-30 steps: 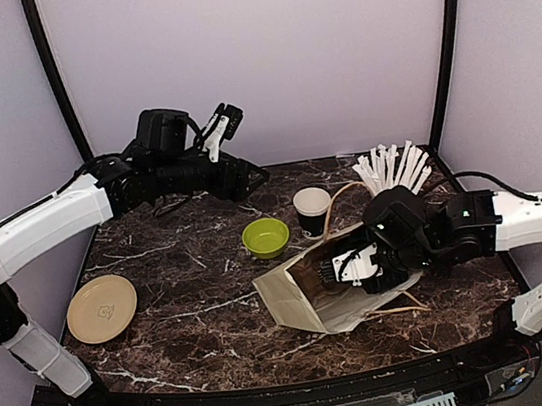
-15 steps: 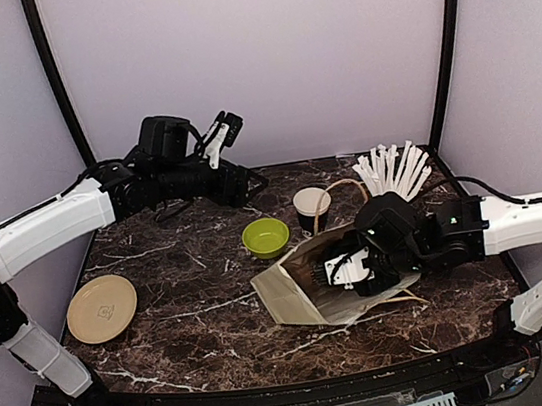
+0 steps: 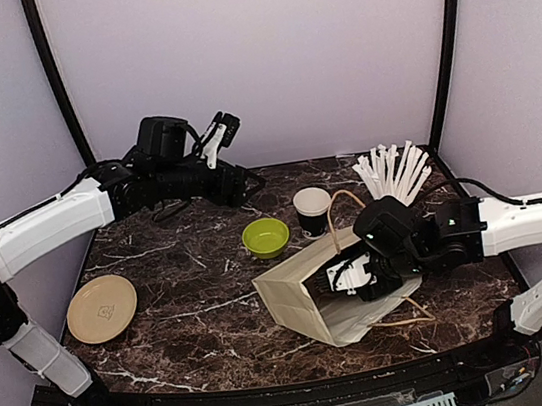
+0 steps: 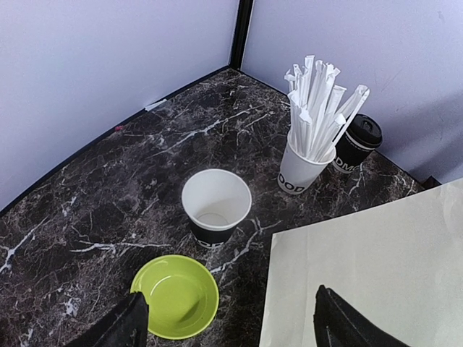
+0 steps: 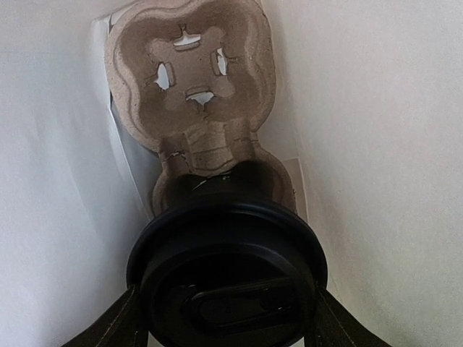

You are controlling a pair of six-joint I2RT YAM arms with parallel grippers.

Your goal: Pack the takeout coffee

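Observation:
My right gripper (image 5: 226, 329) is deep inside the paper bag (image 3: 301, 305), shut on a takeout coffee cup by its black lid (image 5: 228, 278). The cup's base meets the near pocket of a brown cardboard carrier (image 5: 192, 79) at the bag's bottom. In the top view the right gripper (image 3: 340, 279) sits in the bag's mouth. A lidless black cup (image 3: 312, 209) (image 4: 215, 206) stands behind the bag. A second lidded cup (image 4: 358, 141) stands behind the straw cup. My left gripper (image 3: 254, 179) (image 4: 231, 332) hangs open and empty high over the back left.
A white cup of wrapped straws (image 3: 393, 174) (image 4: 307, 163) stands at the back right. A lime-green bowl (image 3: 266, 236) (image 4: 175, 296) lies left of the lidless cup. A tan plate (image 3: 101, 308) lies at the left edge. Walls enclose the table on three sides.
My right gripper has barely moved in the bag with the lidded cup, and the bag has shifted and stood up fuller. The left arm has barely moved.

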